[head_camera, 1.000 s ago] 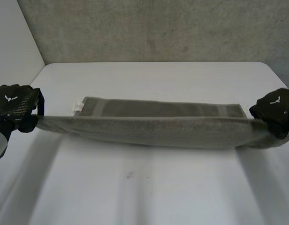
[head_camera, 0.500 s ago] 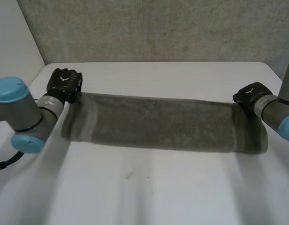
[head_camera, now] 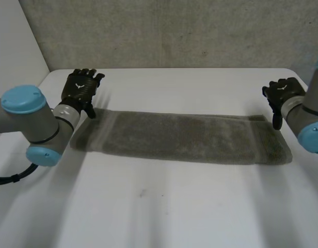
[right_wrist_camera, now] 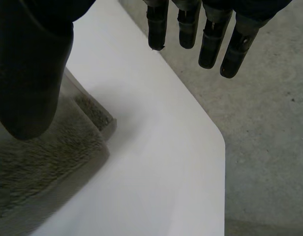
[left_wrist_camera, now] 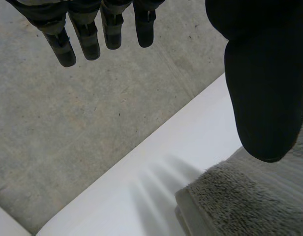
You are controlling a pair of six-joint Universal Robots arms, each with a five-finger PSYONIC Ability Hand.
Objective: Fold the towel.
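A grey-green towel (head_camera: 185, 138) lies folded into a long strip across the white table (head_camera: 159, 206). My left hand (head_camera: 80, 90) hovers just beyond the strip's far left corner, fingers spread straight, holding nothing. In the left wrist view the fingers (left_wrist_camera: 87, 34) and thumb (left_wrist_camera: 264, 88) stand apart above the towel's folded corner (left_wrist_camera: 240, 206). My right hand (head_camera: 281, 95) is open too, just off the strip's far right corner. The right wrist view shows its fingers (right_wrist_camera: 210, 34) and thumb (right_wrist_camera: 28, 73) apart, with the layered towel corner (right_wrist_camera: 53, 152) under the thumb.
A grey concrete wall (head_camera: 169, 31) rises behind the table's far edge. The table's rounded far right corner (right_wrist_camera: 210, 128) lies just past my right hand. Bare tabletop stretches in front of the towel.
Both hands carried the towel's near edge over to the far edge, laid it down and let go. They went from shut on the cloth to open, now lifted just off the far corners.
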